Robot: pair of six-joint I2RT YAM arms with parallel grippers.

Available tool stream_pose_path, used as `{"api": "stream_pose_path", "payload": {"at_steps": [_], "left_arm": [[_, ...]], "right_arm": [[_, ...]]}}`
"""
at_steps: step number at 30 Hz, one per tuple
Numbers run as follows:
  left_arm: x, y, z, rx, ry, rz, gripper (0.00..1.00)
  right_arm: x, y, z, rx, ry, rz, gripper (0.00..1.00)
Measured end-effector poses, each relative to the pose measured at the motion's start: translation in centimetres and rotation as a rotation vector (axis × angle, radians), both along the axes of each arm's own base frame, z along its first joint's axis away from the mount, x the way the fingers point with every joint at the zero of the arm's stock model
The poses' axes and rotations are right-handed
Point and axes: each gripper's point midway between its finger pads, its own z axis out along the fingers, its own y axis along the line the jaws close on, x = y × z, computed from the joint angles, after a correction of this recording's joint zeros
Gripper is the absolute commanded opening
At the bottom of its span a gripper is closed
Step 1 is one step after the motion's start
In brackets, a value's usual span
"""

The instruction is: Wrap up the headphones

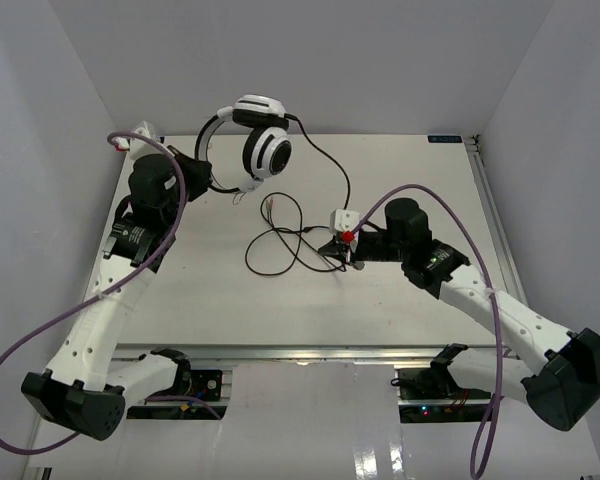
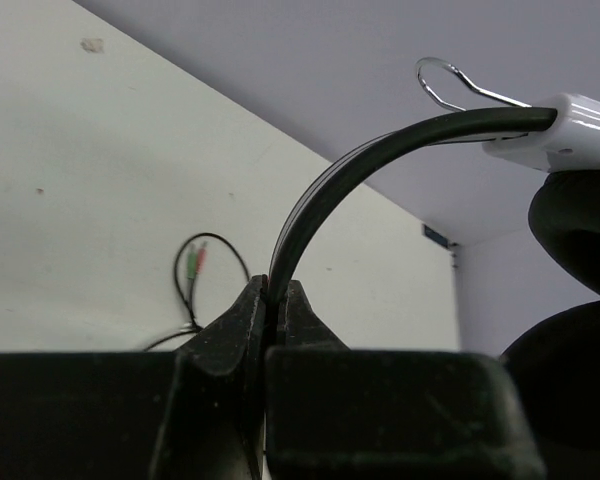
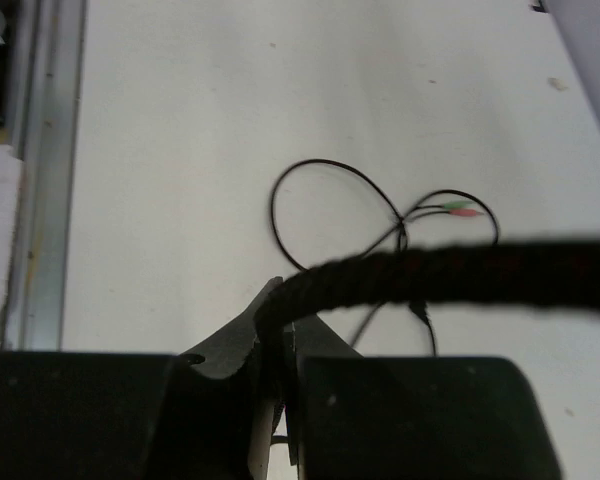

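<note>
The headphones (image 1: 263,148) hang over the far left part of the table (image 1: 180,300). They are lifted off it by the left gripper (image 2: 275,300), whose jaws are pressed together on the thin black headband (image 2: 360,170), with the black ear pad (image 2: 580,215) hanging to one side of the grip. The cable (image 1: 325,165) leaves the cup, drops toward the middle of the table and lies there in several loose, overlapping loops. The right gripper (image 3: 283,318) is clamped on one strand of it, well above the tabletop. The small green and pink plugs (image 3: 460,209) lie free on the table inside the far loop, apart from both grippers. The headset looks light but awkward: the band is a stiff, springy arc and probably smooth, so it could swivel or slip in a narrow pinch, and the cups would swing if the arm moves sharply. A hold near the middle of the band, or close to a cup slider, seems steadier than one far out on the arc. The cable is thin, limp and braided, so it likely grips well. It will not hold a shape by itself, though, and it can snag where the loops cross. Winding likely goes best with the strand taken fairly near the cup and kept lightly taut, letting the slack and plugs trail. Hard tugs risk straining the joint where the cable enters the cup.
</note>
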Motion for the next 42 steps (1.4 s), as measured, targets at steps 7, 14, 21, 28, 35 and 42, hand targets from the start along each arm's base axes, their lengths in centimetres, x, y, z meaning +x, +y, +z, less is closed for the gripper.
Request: {"api": "stream_pose_path", "payload": {"at_steps": [7,14,21,28,35,42], "left_arm": [[2.9,-0.2,-6.5,0.303,0.116,-0.081,0.00],[2.8,-1.9,-14.7,0.560,0.272,-0.283,0.00],[1.9,-2.4,-18.4,0.677,0.334,-0.391,0.00],[1.3,-5.2,-20.8,0.707,0.351,-0.526,0.00],[-1.6,-12.0,-23.7,0.730,0.348,-0.772,0.00],[-3.0,-13.0,-20.1,0.696,0.201,-0.829,0.00]], "right_arm": [[5.2,-4.4,6.2,-0.195,-0.363,-0.242,0.08],[9.7,-7.7,10.3,-0.387,-0.584,-0.421,0.08],[11.3,-9.2,11.4,-0.481,-0.661,-0.487,0.08],[11.4,-8.0,14.6,-0.409,-0.665,-0.471,0.08],[11.9,-4.8,14.1,-0.340,-0.588,-0.391,0.08],[14.6,-5.9,10.9,-0.363,-0.516,-0.481,0.08]]}}
